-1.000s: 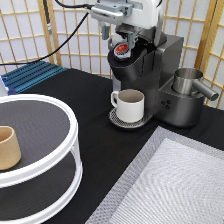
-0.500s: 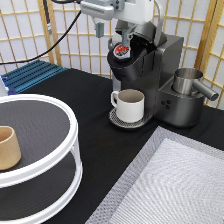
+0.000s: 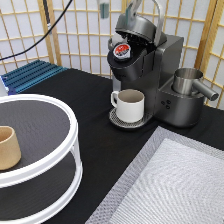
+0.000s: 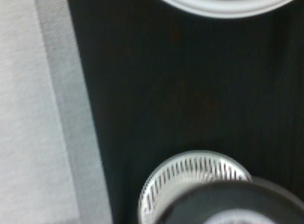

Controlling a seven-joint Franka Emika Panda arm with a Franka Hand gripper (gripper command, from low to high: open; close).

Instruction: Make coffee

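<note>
The coffee pod (image 3: 121,50), white with a red foil top, sits in the open brew chamber of the black coffee machine (image 3: 160,75). The machine's lid (image 3: 137,22) is raised. A white mug (image 3: 131,105) stands on the drip tray (image 3: 116,120) below the pod. Only the two fingertips of my gripper (image 3: 103,9) show at the exterior view's top edge, one to the left of the machine and one in front of its raised lid, touching nothing. The wrist view looks down on the black table and the drip tray's grille (image 4: 198,167).
A white two-tier turntable (image 3: 70,130) with a tan cup (image 3: 7,147) fills the exterior view's left. A steel jug (image 3: 187,80) stands right of the machine. A grey mat (image 3: 175,185) covers the bottom right, and a blue rack (image 3: 30,75) lies at the back left.
My arm has risen from just above the pod and has almost left the exterior view at the top. The pod stays in the chamber.
</note>
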